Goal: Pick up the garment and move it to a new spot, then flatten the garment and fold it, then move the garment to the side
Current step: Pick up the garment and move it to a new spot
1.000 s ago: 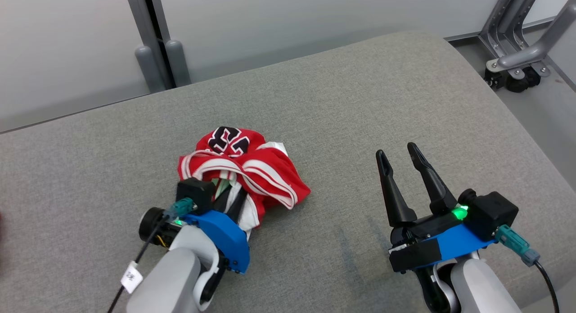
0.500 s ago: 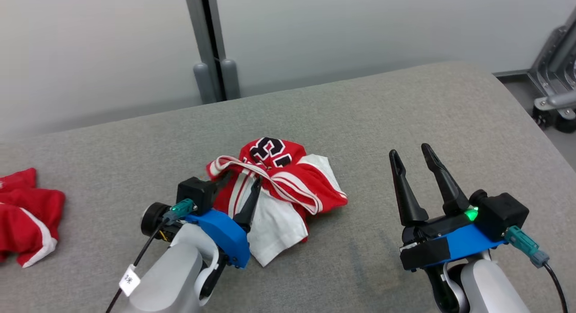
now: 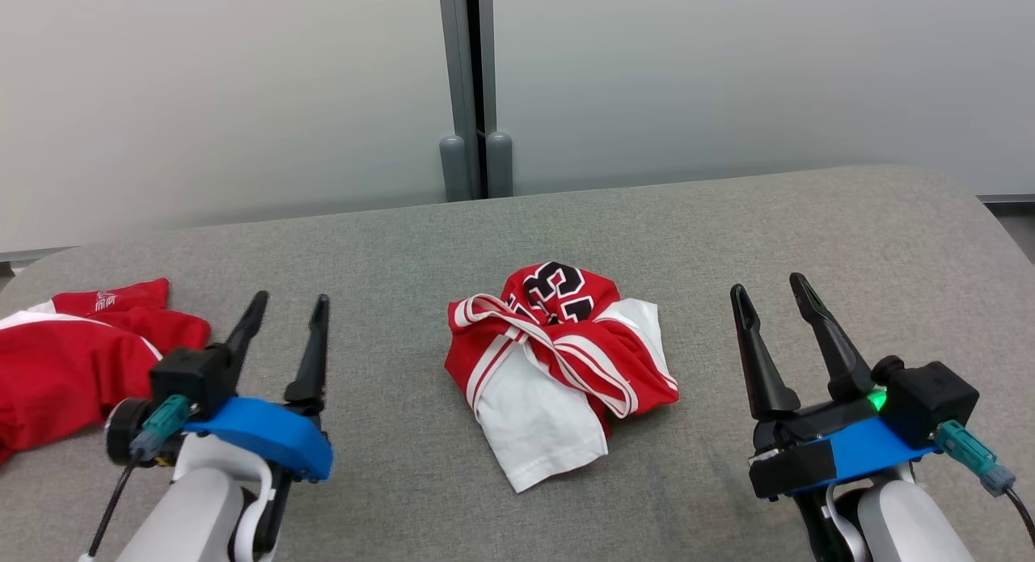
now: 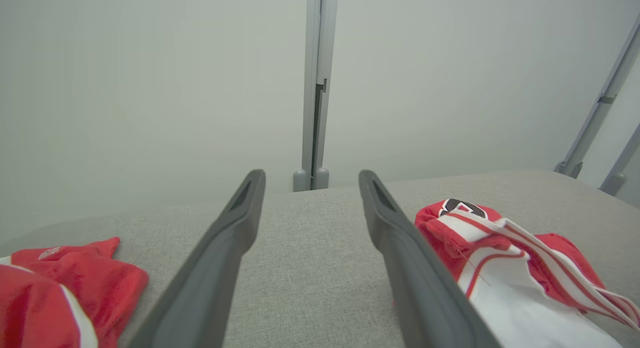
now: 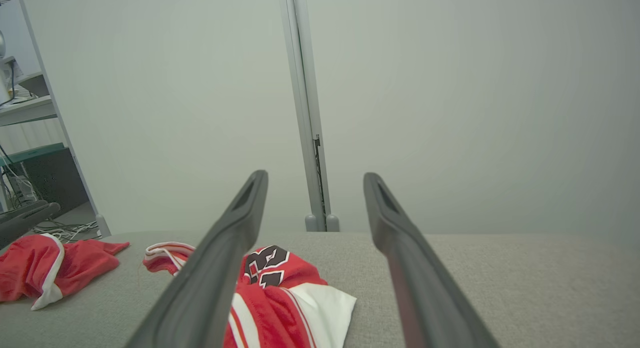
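Both grippers stood with their fingers spread apart and empty, the left gripper (image 3: 289, 299) and the right gripper (image 3: 766, 285) flanking the garment (image 3: 558, 368) without touching it. The garment sat mid-bench, a crumpled red-and-white jersey with a black numeral on top and striped trim looping across it. A red cloth (image 3: 73, 368) with a white band lay bunched at the left end of the bench (image 3: 388, 238), near the left gripper.

The head view gave the whole layout, plus a blue bracket (image 3: 267, 441) on the left wrist and a green lamp (image 3: 875, 399) on the right wrist. The left wrist view set the garment (image 4: 500, 258) just beyond the right-hand finger and added slanted grey struts (image 4: 595, 112) at its right edge. The right wrist view caught the numeral side of the garment (image 5: 280, 283) and, far left, a shelf (image 5: 25, 107) with loose cables (image 5: 60, 230) on the floor.

The bench was covered in coarse grey weave, with rounded corners. The fingers (image 4: 225, 248) were long, dark, matte and tapering, slotted near the tips. Behind stood smooth pale panels split by a grey post (image 3: 473, 85).
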